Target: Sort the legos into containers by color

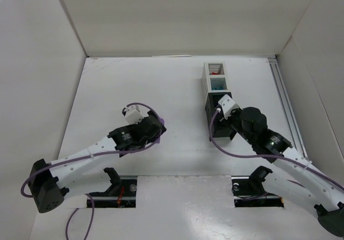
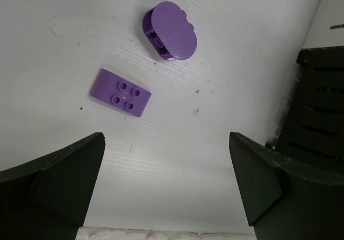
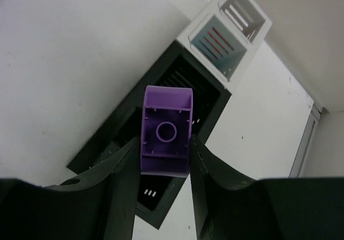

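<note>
The right gripper pinched a purple brick above the black bins; it needed centring over one before release. The left gripper gaped over two purple bricks.

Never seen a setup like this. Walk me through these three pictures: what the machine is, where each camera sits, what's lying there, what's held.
Two robot arms are bolted to a white table. The top picture looks down from above; the other two come from cameras on each wrist. The left gripper is open above two loose purple legos: a flat brick and a rounded brick. The right gripper pinches a purple brick above the black bins of the row of containers. Red shows in the far white bin.
</note>
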Controlling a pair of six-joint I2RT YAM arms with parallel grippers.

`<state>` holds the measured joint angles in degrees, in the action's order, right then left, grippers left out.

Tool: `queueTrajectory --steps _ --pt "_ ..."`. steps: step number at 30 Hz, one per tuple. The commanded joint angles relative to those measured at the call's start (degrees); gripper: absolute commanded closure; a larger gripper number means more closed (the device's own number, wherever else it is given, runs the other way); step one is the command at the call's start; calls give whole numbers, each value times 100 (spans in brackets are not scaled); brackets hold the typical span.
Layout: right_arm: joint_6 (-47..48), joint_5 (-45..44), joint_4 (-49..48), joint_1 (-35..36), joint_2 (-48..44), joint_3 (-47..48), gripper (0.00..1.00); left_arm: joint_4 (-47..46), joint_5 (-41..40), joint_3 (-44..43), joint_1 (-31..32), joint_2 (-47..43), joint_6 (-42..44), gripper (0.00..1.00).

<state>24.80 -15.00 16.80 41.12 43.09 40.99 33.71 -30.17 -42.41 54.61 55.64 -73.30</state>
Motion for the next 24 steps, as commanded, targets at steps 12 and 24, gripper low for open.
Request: queueTrajectory --steps 12,24 --pt "596 472 772 -553 200 49 46 -981 556 -847 -873 1599 764 1" --pt "597 472 957 -553 -55 155 14 -1288 758 -1313 -1172 2925 774 1"
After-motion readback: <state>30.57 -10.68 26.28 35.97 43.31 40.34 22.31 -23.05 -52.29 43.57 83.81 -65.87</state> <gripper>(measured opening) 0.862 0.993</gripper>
